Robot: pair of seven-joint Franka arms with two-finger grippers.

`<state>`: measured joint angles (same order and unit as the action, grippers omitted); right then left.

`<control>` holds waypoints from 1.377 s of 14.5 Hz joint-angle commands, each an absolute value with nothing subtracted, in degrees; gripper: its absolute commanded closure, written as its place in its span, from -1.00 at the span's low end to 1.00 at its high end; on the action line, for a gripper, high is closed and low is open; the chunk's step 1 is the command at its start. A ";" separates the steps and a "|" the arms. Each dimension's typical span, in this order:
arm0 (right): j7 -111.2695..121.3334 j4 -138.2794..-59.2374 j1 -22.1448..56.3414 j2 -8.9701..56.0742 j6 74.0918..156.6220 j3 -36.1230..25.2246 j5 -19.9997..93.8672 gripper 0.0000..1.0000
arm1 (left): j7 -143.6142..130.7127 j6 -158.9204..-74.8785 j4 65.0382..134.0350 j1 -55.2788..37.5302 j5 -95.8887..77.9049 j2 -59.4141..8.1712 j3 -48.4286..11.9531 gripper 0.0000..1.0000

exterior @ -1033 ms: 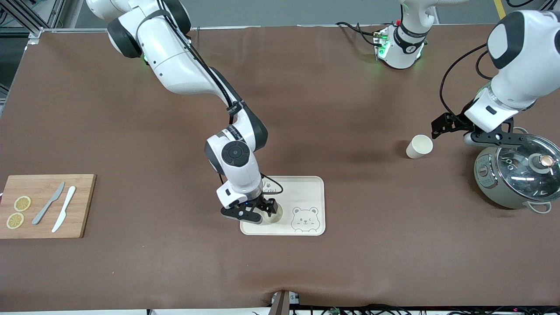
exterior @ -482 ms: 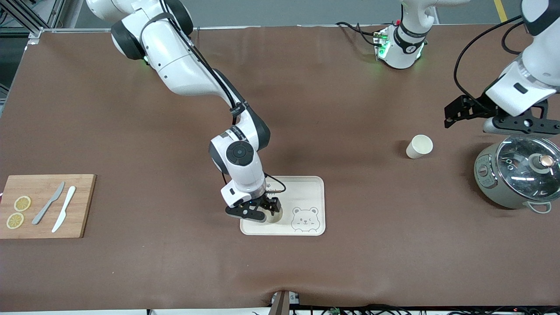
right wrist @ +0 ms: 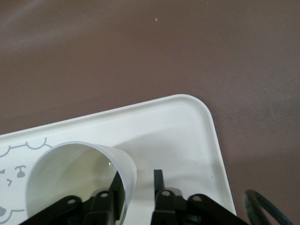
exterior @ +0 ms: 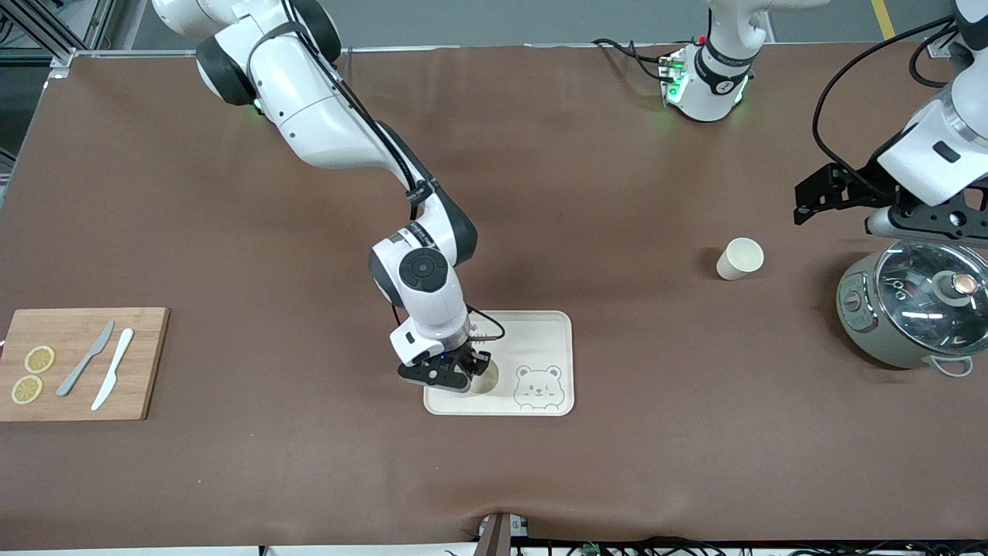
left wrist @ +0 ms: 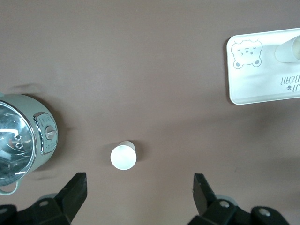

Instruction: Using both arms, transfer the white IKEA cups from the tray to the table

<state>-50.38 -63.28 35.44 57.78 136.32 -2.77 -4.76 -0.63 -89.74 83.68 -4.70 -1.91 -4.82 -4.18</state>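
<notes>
pinching cup (right wrist: 79, 180) wall — right end effector (right wrist: 138, 192), on tray (right wrist: 187, 126)

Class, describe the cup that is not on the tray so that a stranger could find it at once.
Start at the grey-green round cooker with a glass lid at the left arm's end of the brown table. Beside it, toward the middle, a small cream-white handleless cup stands alone on bare tabletop. Its twin sits on the cream bear-printed tray.
</notes>
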 commanded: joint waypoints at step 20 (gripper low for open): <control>-43.78 -68.09 33.67 44.06 123.23 -2.64 -3.35 1.00 | 4.31 -87.45 81.39 -9.76 3.87 -5.80 -0.88 -1.00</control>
<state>-47.13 -61.49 34.91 50.19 124.38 -3.08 -4.55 2.76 -88.75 82.96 -9.46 2.18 -5.16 -1.14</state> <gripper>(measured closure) 0.965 0.000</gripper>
